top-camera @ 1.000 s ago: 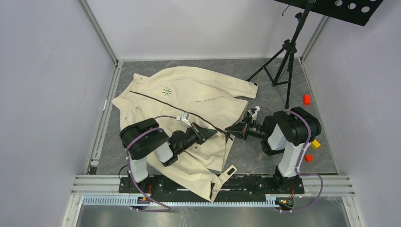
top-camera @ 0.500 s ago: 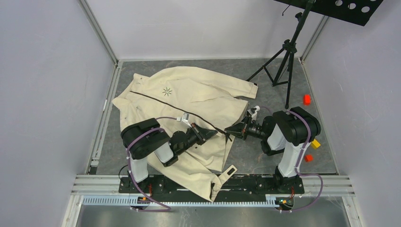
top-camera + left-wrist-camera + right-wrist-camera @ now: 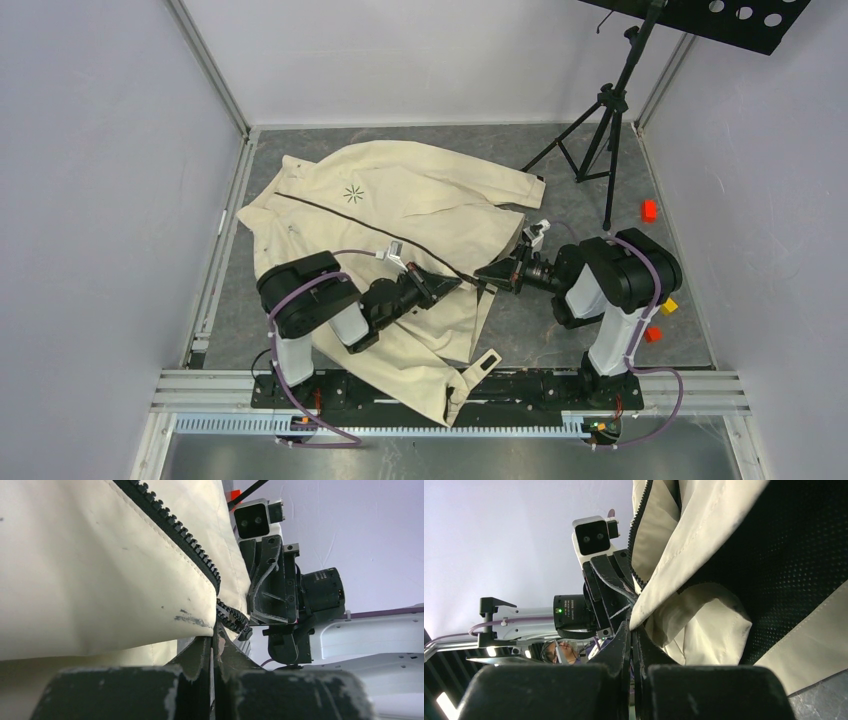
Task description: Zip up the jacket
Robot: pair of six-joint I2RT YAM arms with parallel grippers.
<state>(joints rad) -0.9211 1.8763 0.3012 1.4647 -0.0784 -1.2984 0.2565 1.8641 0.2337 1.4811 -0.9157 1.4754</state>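
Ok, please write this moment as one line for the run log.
left gripper: shut on jacket by zipper | right gripper: shut on jacket edge | zipper: teeth exposed, not joined here

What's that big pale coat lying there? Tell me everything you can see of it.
The jacket is rumpled cream cloth, spread front-up on the grey table, one sleeve draped toward the arms' bases. A dark zipper runs slantwise down the front, and a small black starburst logo marks the chest. Dark mesh lining shows near the bottom, where the left gripper and right gripper each pinch its edge.
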